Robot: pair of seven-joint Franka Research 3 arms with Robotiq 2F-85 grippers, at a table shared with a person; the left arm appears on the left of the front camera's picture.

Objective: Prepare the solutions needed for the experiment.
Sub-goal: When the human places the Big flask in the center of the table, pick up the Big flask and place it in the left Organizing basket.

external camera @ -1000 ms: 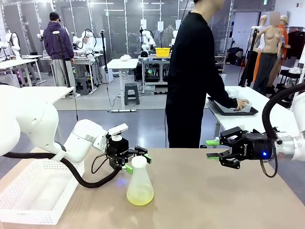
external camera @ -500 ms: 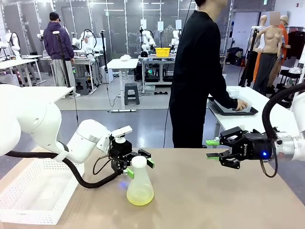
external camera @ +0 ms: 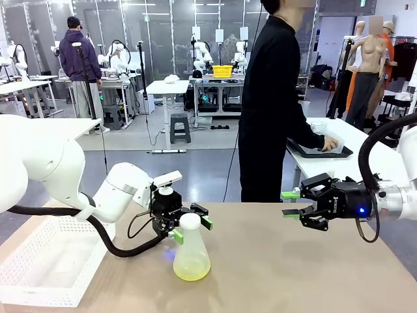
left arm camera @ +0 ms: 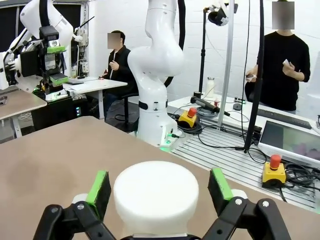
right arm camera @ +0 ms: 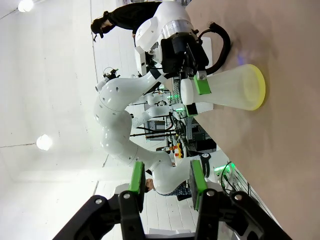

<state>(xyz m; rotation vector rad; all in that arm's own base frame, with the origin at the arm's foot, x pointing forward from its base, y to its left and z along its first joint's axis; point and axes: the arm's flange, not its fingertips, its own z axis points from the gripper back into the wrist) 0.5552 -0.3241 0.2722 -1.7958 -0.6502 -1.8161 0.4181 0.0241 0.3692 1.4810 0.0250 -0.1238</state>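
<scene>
Jaws of left gripper (external camera: 189, 225) spread either side of flask (external camera: 191, 251) neck, not touching; flask mid-table, solution (external camera: 191, 268) shallow, so light, smooth, tippable: grip neck; right gripper (external camera: 291, 204) half-spread, empty.

A white mesh basket (external camera: 45, 261) sits at the brown table's (external camera: 293, 274) left edge.
</scene>
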